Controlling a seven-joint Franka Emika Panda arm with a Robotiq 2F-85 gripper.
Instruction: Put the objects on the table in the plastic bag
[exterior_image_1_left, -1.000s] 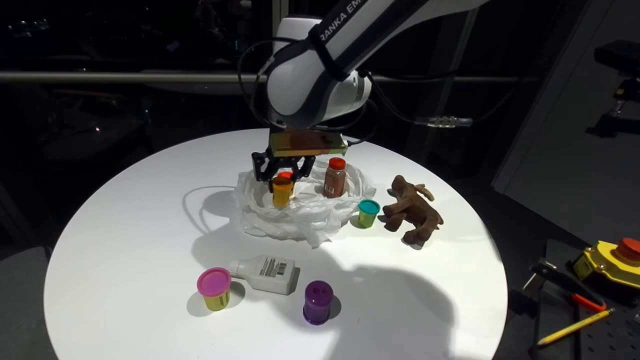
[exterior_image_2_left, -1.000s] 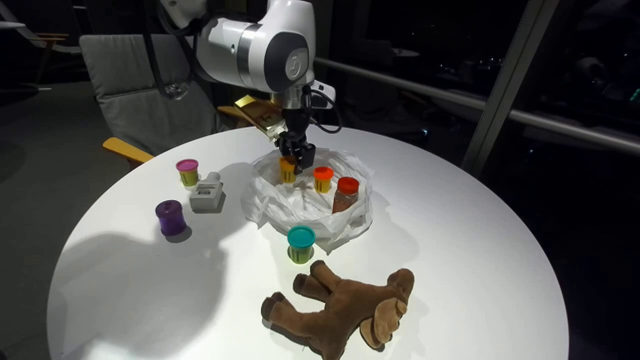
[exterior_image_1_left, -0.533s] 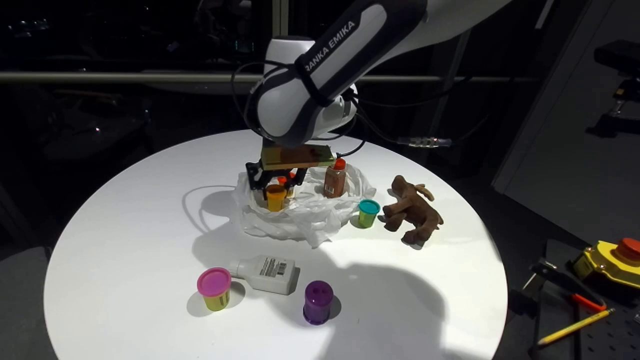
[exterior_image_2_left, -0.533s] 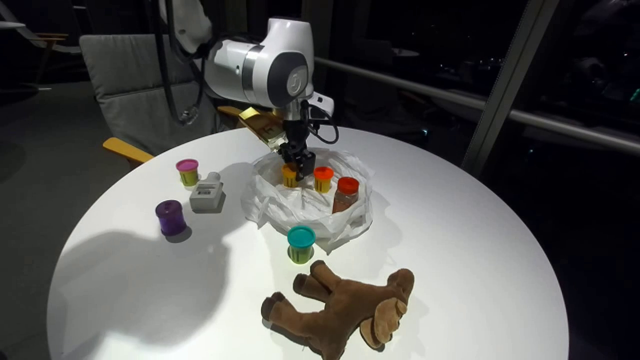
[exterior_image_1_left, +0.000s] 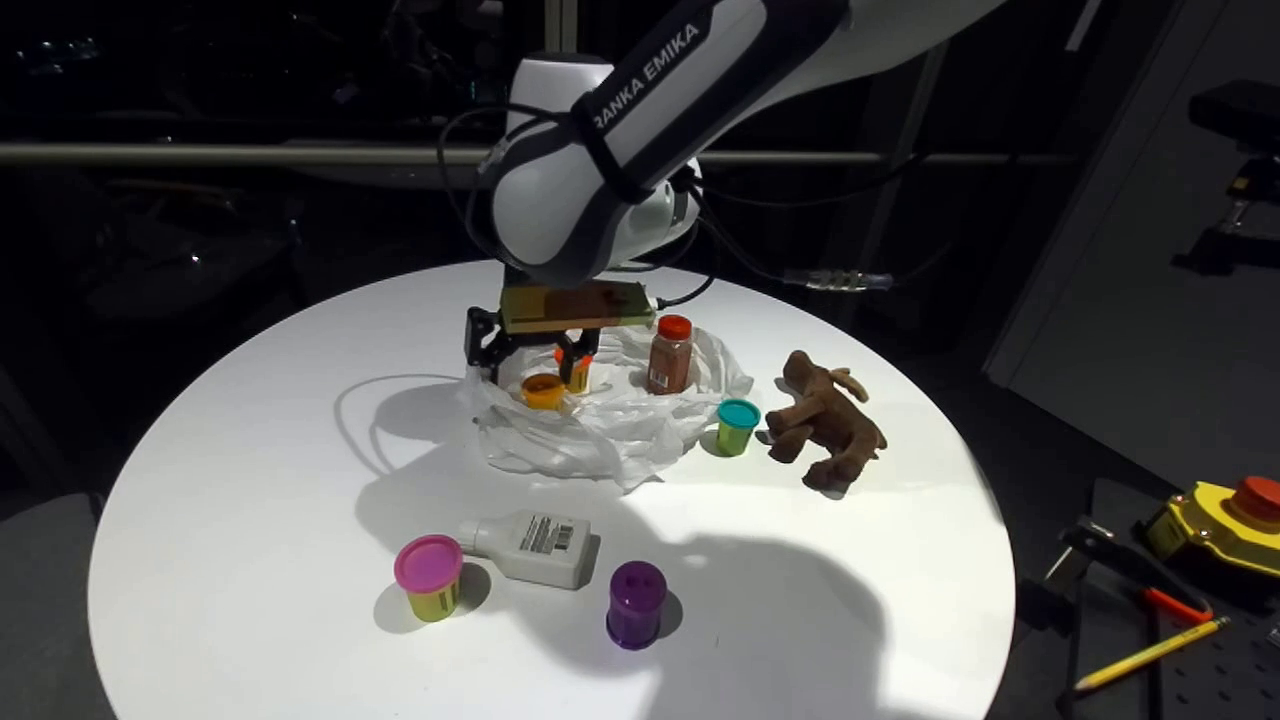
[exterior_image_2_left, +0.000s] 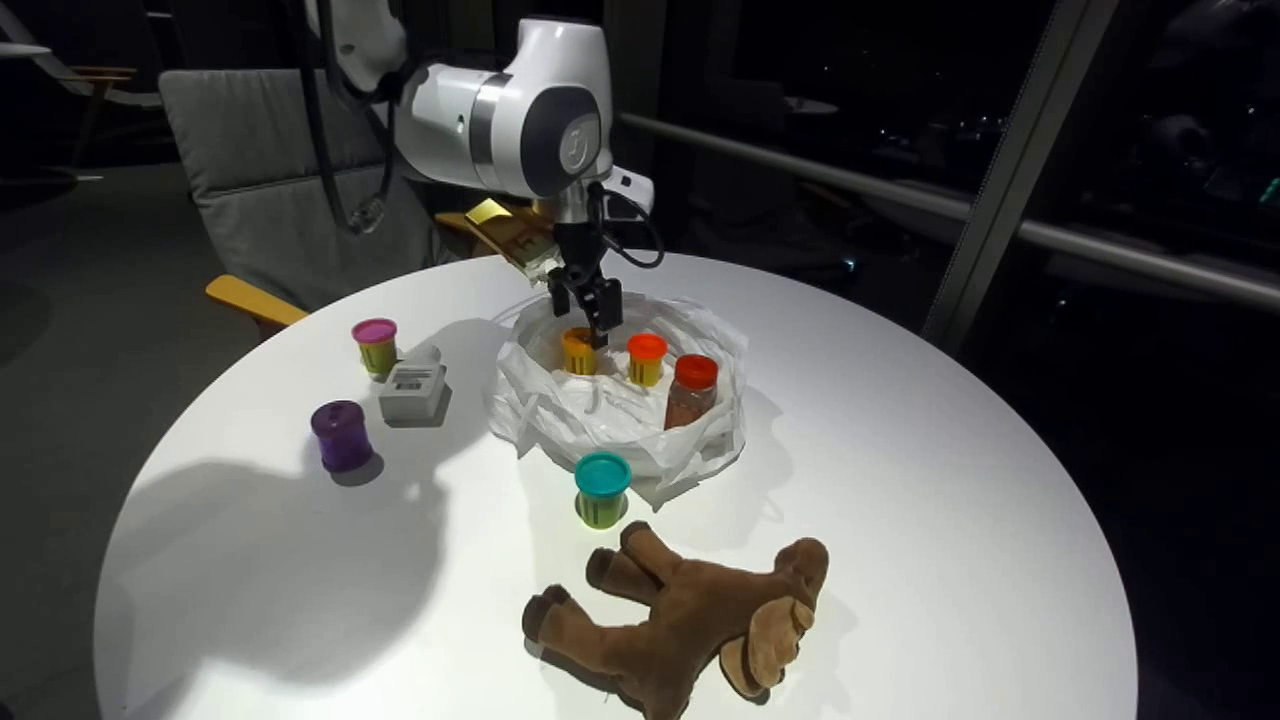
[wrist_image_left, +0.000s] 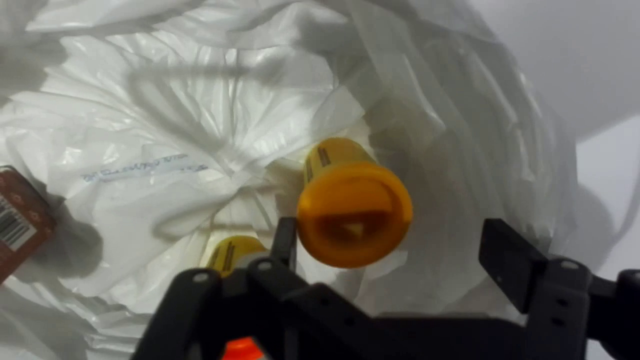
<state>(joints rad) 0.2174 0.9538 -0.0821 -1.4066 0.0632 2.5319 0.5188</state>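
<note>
1. Down goes the orange-lidded cup (wrist_image_left: 355, 215), lower than a second ago, and my end effector (wrist_image_left: 390, 240) has spread off it!
2. Jaws wide, nothing gripped; the cup sits inside the plastic bag (exterior_image_2_left: 560, 415), one jaw right beside it.
3. Step in hand, I'd say: finishing this release.
4. Next calls for a straight lift, snagging neither cup nor bag, then likely the teal-lidded cup (exterior_image_2_left: 602, 490), waiting just outside on the counter (exterior_image_2_left: 900, 450).
</note>
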